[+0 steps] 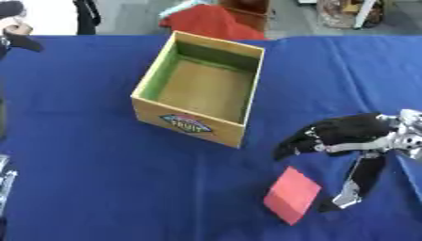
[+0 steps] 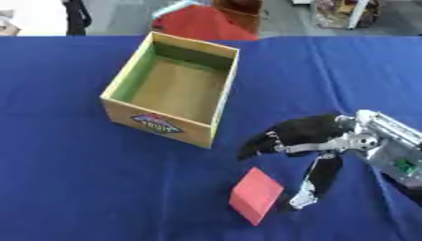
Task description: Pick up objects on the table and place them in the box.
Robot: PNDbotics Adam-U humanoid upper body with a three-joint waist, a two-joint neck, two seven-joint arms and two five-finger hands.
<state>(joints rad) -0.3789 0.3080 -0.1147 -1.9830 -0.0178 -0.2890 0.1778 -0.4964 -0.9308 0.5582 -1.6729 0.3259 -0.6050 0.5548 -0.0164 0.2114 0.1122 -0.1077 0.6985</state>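
Note:
A red block (image 1: 292, 195) lies on the blue cloth near the front, right of centre. My right hand (image 2: 309, 134) comes in from the right and hovers just above and to the right of the block, open, with its fingers spread out over the block's far side and its thumb (image 2: 316, 181) pointing down beside the block's right edge. It holds nothing. The yellow cardboard box (image 1: 191, 123) stands open to the left, with a bare brown floor and green inner walls. A small part of my left arm shows at the lower left edge; the hand's fingers show at the upper left corner.
The blue cloth (image 1: 99, 188) covers the whole table. A red bundle (image 1: 210, 21) lies past the table's far edge behind the box. A dark object (image 1: 20, 40) sticks in at the far left corner.

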